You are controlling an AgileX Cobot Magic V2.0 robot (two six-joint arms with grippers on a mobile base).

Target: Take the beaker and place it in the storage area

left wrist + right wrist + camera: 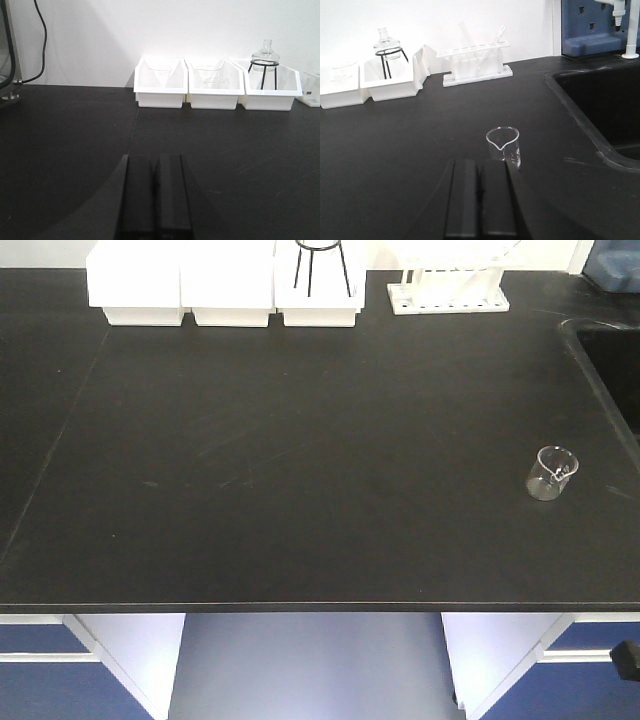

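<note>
We see the beaker [553, 472] standing upright on the black bench [300, 460]. It is far over on the right side, not far from the front edge, and the sink [612, 370] is close by, behind it on the right. The beaker is small and made of clear glass.

From the right wrist we look along the right gripper [480, 164]. It sits low over the bench. Its two dark fingers are pressed together, with only a thin line between them, and they hold nothing. The beaker is well past the fingertips, a little to the right of that thin line. It is in front of the fingers, not between them. The bottom of the glass dips behind the tip of the right-hand finger, but they do not touch. The little pouring lip points back toward the gripper.

The left gripper [155, 160] is pressed together too, and it holds nothing. In front of it lies bare black bench.

At the back of the bench three white boxes [230, 285] stand side by side. In the right-hand box a black wire stand [263, 67] holds a small glass flask [264, 52]. Next to the boxes is a white rack [448, 290] with thin tubes leaning in it.
</note>
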